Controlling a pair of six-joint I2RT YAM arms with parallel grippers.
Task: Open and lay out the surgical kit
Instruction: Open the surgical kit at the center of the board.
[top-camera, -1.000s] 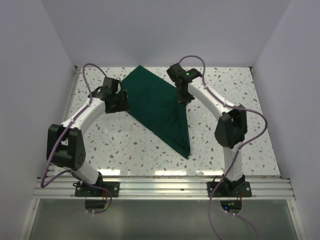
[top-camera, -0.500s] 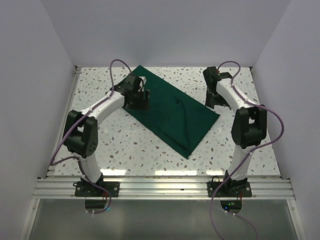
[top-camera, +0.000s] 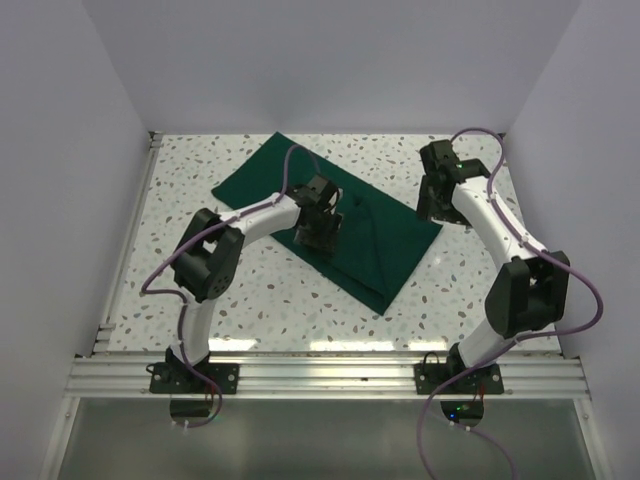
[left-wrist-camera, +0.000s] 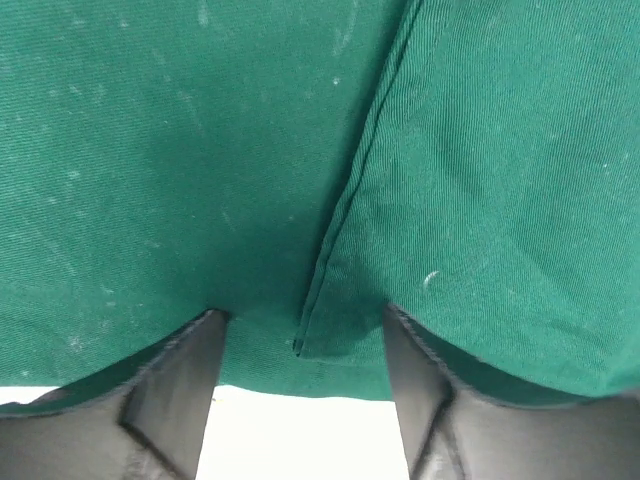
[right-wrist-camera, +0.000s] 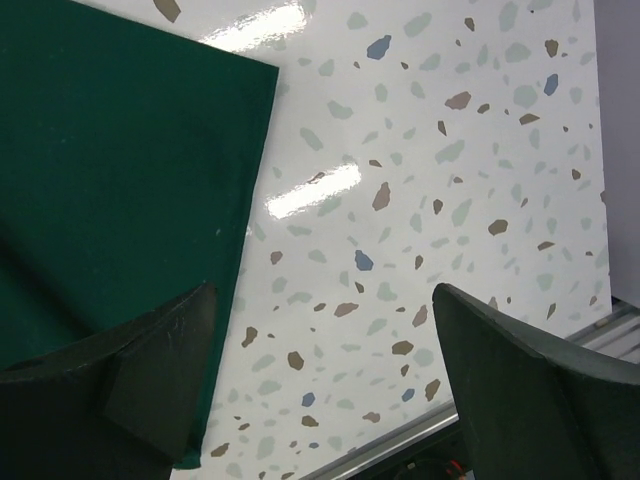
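Dark green cloth wrap (top-camera: 380, 235) flat, diagonal across centre of top view, on speckled table (top-camera: 250, 290). Left gripper (top-camera: 318, 232) closing, fingers astride fold edge (left-wrist-camera: 345, 210). Right gripper (top-camera: 432, 208) released, empty, beside cloth's right corner.

Under the wrap: the dark green cloth wrap (top-camera: 385, 240) covers whatever it holds, and nothing beneath it shows in any view.
Wrap, left wrist view: it fills the frame and is cut off at the top, left and right.
Wrap, right wrist view: it is cut off by the left and top edges, and its lower corner shows just beside a dark finger.
Left tool (top-camera: 318, 238), top view: the fingertips are hidden under its own wrist housing at mid-frame, so contact with the cloth cannot be told.
Left tool fingers (left-wrist-camera: 175, 400): blurred and cut off by the bottom edge.
Right tool (right-wrist-camera: 320, 400): the fingers (right-wrist-camera: 520, 400) are out of focus, their bases cut off at the bottom edge.
Right tool, top view: too small to make out the fingertips.
White speckled bench (right-wrist-camera: 450, 200): it is cut off at the top and bottom in the right wrist view.
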